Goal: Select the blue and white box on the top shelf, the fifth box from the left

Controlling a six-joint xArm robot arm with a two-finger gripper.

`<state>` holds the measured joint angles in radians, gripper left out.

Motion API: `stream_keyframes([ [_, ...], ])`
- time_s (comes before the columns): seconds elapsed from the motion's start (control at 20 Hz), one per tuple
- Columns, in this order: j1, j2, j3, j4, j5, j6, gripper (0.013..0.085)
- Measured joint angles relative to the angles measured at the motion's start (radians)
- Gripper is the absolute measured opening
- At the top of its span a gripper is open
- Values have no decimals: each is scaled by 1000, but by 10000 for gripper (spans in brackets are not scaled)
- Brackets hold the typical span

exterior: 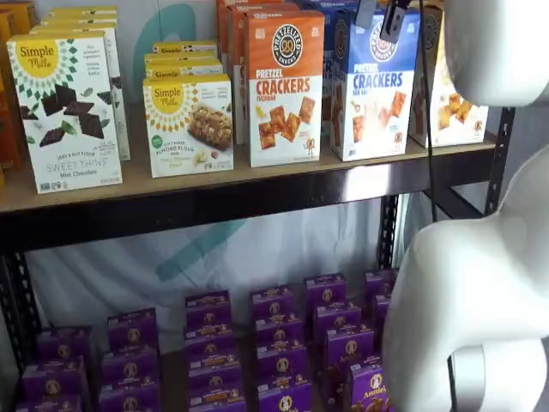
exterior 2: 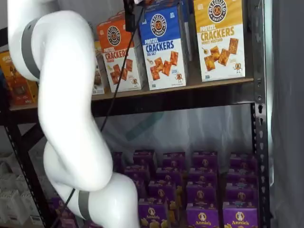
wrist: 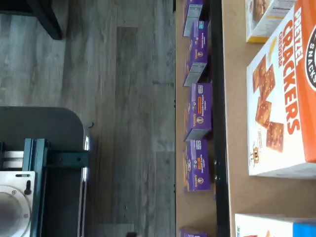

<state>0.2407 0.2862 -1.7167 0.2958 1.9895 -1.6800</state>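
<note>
The blue and white box point(exterior: 375, 86) stands upright on the top shelf point(exterior: 214, 178), between an orange cheddar box and a yellow one; it shows in both shelf views point(exterior 2: 164, 47). My gripper point(exterior: 390, 19) hangs from the view's top edge just in front of the box's upper part, with only dark fingers and a cable showing. In a shelf view the gripper point(exterior 2: 129, 14) sits at the box's upper left corner. No gap or grip shows. In the wrist view only a corner of the blue and white box point(wrist: 276, 226) shows, on the tan shelf board point(wrist: 234, 123).
The orange cheddar box point(exterior: 285, 86) and the yellow box point(exterior 2: 219, 38) flank the target. Simple Mills boxes point(exterior: 189, 124) stand further left. Purple boxes point(exterior: 274, 343) fill the lower shelf. My white arm point(exterior 2: 71, 95) stands before the shelves. A black upright point(exterior 2: 259, 95) bounds the shelf's right end.
</note>
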Motion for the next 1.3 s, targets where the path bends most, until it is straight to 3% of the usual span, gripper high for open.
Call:
stream_keyframes([
  [0.15, 8, -30, -49, 35, 118, 15, 850],
  [0.45, 14, 48, 25, 79, 116, 32, 850],
  [0.75, 60, 179, 174, 209, -70, 44, 850],
  [0.85, 61, 216, 218, 228, -147, 49, 850],
  [1.15, 20, 261, 292, 206, -344, 58, 850],
  [1.3, 9, 230, 273, 181, -368, 52, 850],
])
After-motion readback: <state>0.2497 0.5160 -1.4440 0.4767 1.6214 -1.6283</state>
